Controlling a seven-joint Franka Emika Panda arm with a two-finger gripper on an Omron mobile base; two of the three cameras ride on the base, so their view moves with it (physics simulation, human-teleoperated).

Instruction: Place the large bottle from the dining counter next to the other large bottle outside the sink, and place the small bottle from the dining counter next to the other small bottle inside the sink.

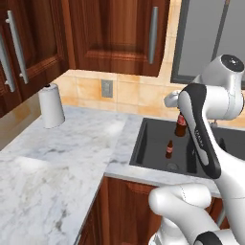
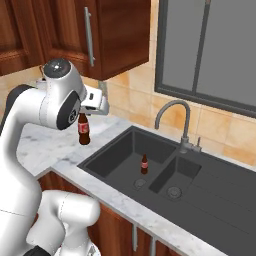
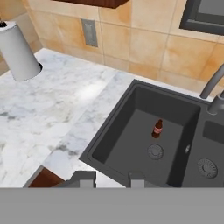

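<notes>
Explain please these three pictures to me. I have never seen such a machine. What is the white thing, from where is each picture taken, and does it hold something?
The white thing is a robot arm in a rendered kitchen. Two pictures come from cameras on its base, behind it to the left and to the right. The third comes from a camera on its hand, looking down.

At the end of the arm, the gripper is shut on the neck of a brown bottle with a red label, which hangs in the air near the left edge of the dark sink.

Inside the sink a smaller brown bottle stands upright near the drain. A curved faucet rises behind the sink. On the marble worktop stands a roll of paper towels.
</notes>
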